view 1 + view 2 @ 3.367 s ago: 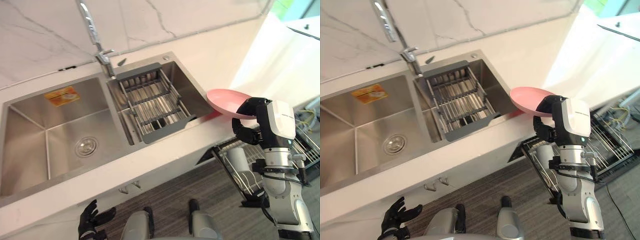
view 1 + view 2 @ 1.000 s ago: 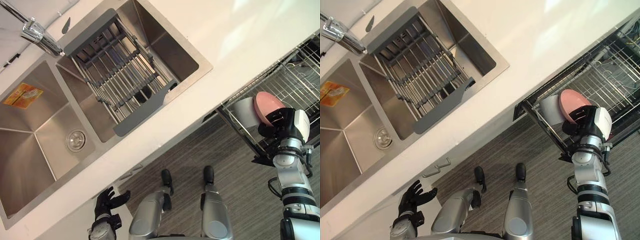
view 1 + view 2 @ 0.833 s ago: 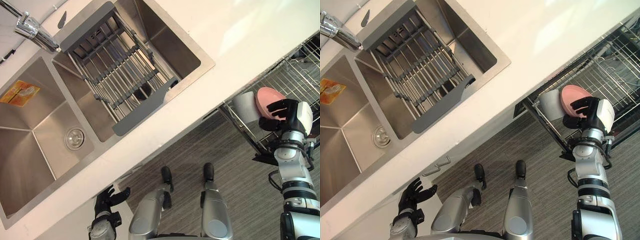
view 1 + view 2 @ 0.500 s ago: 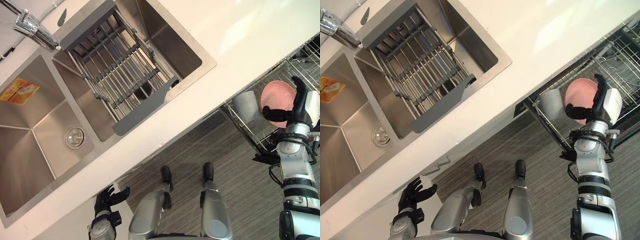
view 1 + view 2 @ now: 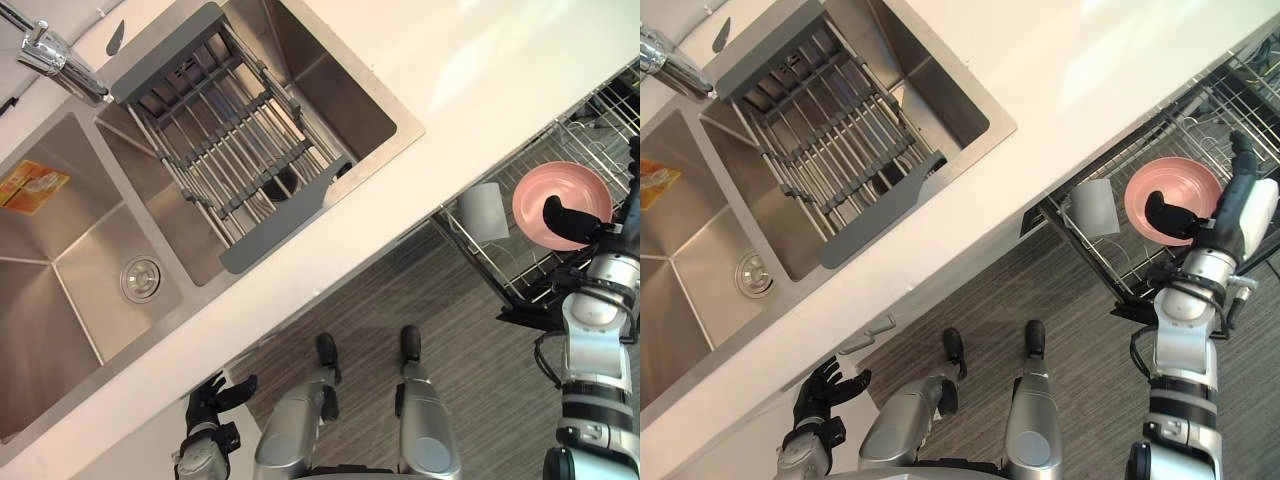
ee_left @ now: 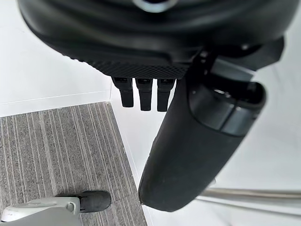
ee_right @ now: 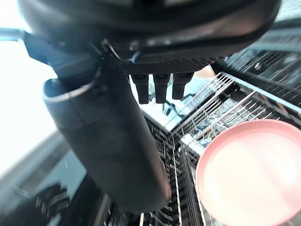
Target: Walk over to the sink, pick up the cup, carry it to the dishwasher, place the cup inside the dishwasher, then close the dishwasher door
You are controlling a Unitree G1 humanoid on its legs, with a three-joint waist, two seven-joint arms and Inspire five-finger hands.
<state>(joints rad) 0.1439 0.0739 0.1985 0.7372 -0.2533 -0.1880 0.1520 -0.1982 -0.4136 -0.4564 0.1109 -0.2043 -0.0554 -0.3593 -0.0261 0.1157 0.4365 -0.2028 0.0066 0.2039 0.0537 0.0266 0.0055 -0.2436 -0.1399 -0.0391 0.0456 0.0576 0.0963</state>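
Note:
A pink bowl [image 5: 560,205] lies in the wire rack [image 5: 1110,265] of the pulled-out dishwasher, its hollow facing up, beside a white cup [image 5: 485,210]. My right hand [image 5: 1238,212] hovers just right of the bowl, open, with the thumb [image 5: 1168,217] reaching over the bowl's rim. In the right wrist view the straight fingers [image 7: 155,87] hold nothing and the pink bowl [image 7: 254,169] rests free on the wires beyond them. My left hand [image 5: 210,398] hangs low beside the cabinet front, open and empty, fingers [image 6: 143,96] straight.
A white countertop [image 5: 480,70] runs diagonally above the dishwasher. The double steel sink [image 5: 80,260] holds a grey drainer rack [image 5: 230,140], with the faucet [image 5: 50,55] behind it. Grey striped floor [image 5: 470,340] lies in front of the cabinets.
My right hand has let go of the pink bowl and its fingers have straightened. The bowl now lies flat in the rack, and the hand is still close beside it on the right.

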